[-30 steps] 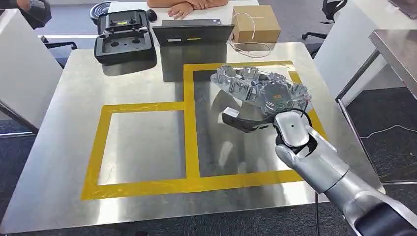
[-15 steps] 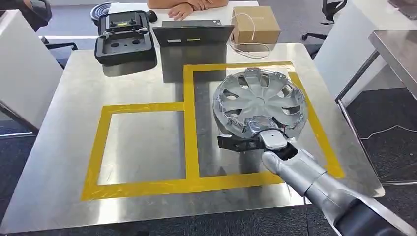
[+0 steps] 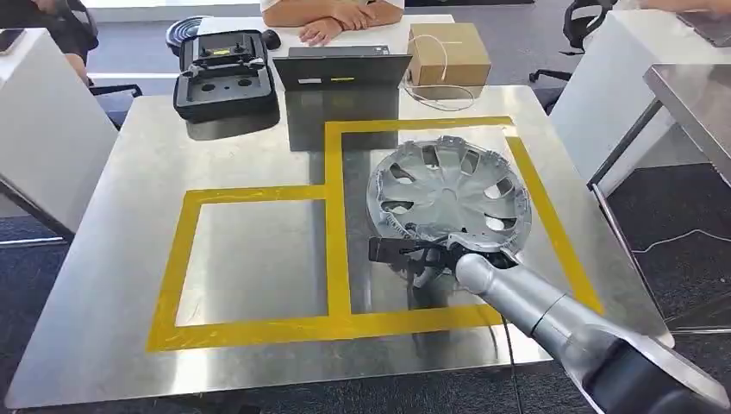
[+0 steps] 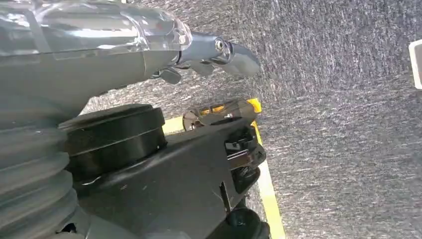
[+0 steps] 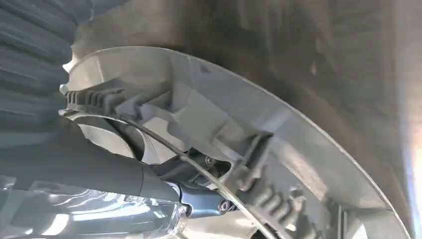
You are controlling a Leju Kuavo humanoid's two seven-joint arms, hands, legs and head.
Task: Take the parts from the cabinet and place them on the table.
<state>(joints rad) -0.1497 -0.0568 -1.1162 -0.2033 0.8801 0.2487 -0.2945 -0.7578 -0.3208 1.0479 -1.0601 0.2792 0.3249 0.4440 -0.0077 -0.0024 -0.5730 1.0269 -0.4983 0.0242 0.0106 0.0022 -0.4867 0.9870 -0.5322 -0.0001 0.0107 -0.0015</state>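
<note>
A silver plastic hubcap (image 3: 448, 190) lies back side up inside the right yellow-taped rectangle on the steel table (image 3: 259, 147). Its near rim rests on my right hand (image 3: 431, 254), which reaches in from the table's front right and grips that rim from below. In the right wrist view the hubcap's ribbed back (image 5: 278, 164) arches over my fingers (image 5: 199, 201), close above the table top. My left hand (image 4: 209, 50) hangs over grey carpet with its fingers apart, holding nothing.
The left taped rectangle (image 3: 250, 250) is bare steel. At the far edge stand a black moulded case (image 3: 226, 73), a grey upright panel (image 3: 345, 67) and a cardboard box (image 3: 448, 52). A person's hands (image 3: 332, 13) rest beyond them. White furniture (image 3: 43, 129) flanks the left side.
The hubcap has turned from a raised, edge-on tilt to lying nearly flat on the table. My right hand has dropped and drawn back to its near rim. The camera has tilted slightly.
</note>
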